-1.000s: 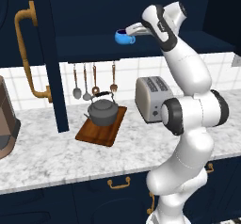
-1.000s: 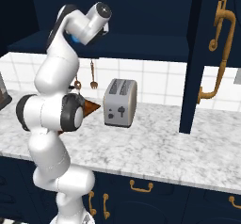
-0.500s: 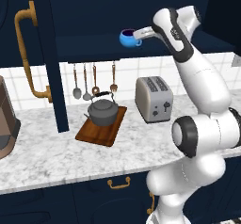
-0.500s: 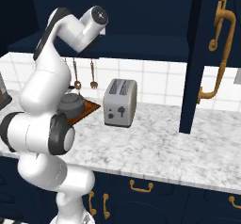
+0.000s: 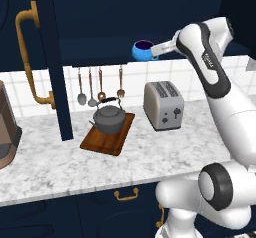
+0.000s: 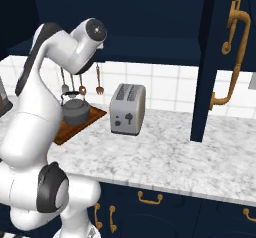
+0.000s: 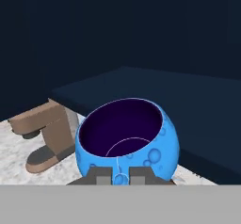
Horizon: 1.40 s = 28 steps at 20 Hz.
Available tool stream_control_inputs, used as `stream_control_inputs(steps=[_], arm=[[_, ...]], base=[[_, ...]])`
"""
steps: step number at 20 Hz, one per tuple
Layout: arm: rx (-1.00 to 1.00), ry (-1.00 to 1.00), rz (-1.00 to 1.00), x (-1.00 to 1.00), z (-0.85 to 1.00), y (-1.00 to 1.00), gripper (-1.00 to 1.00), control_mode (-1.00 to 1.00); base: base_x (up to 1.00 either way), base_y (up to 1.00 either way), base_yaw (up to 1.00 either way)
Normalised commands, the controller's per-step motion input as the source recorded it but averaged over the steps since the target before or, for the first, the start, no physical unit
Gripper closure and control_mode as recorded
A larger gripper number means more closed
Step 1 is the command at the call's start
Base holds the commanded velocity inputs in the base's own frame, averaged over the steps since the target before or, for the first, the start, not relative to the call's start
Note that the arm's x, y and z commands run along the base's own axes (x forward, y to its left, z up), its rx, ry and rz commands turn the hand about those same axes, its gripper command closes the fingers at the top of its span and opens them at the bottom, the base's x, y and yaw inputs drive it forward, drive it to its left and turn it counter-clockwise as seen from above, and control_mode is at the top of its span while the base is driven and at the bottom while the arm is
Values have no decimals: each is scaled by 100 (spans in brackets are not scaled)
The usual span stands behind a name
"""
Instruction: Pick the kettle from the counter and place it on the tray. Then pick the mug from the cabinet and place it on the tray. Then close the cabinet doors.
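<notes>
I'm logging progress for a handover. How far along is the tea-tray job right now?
Done: the kettle sits on the tray. In hand: the gripper is shut on the blue mug's handle, carrying it in front of the cabinet shelf. Left: setting the mug on the tray, then closing the cabinet doors, which stand open.

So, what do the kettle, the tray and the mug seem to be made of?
The kettle: dark grey metal, judging by its dull sheen. The tray: reddish-brown wood with a matte look; grain too small to tell. The mug: bright blue, glossy and faintly mottled, probably glazed ceramic, possibly plastic.
</notes>
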Motion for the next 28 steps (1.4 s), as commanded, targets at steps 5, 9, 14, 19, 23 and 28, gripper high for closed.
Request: stream_control_inputs(steps=[5,9,14,19,23,28], arm=[[0,7,12,-74,-6,21,100,-100],[0,12,13,-42,-23,31,100,-100],[-1,15,6,0,-56,23,100,-100],[0,10,2,0,-61,23,100,-100],[0,4,2,0,-65,24,100,-100],[0,2,0,0,-62,21,100,-100]], base=[[0,0,0],[0,0,0],[0,0,0],[0,0,0],[0,0,0],[0,0,0]])
